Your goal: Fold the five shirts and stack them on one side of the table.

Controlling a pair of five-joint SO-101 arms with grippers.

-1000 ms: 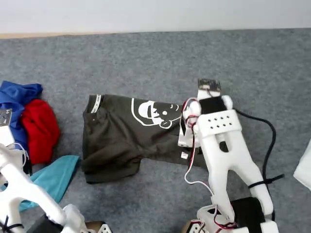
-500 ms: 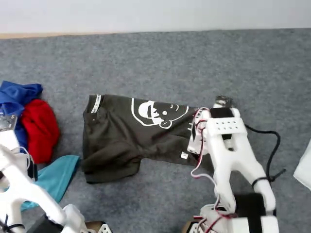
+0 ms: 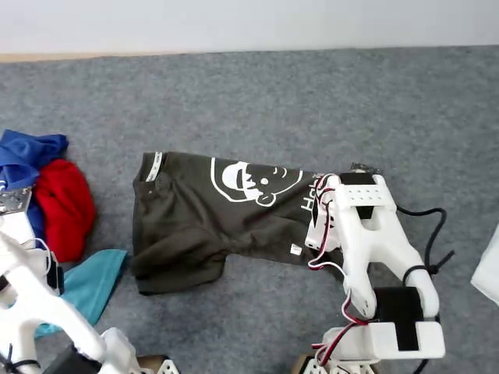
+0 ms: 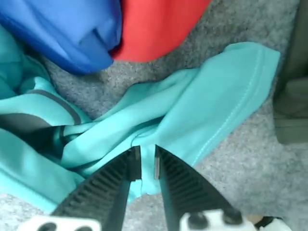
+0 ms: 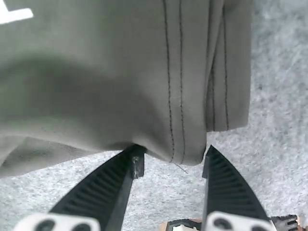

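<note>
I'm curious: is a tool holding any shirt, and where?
Left tool hovers empty over the teal shirt; right tool, open, straddles the dark shirt's hem.

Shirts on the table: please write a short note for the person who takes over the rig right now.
Left gripper: over the crumpled teal shirt, near the red shirt and blue shirt.
Right gripper: open, at the hem of the dark shirt, which lies folded in half lengthwise mid-table.
Done: no shirt is fully folded or stacked.
Left: fold every shirt and stack them on one side. The white cloth at the table's edge may be the fifth.
</note>
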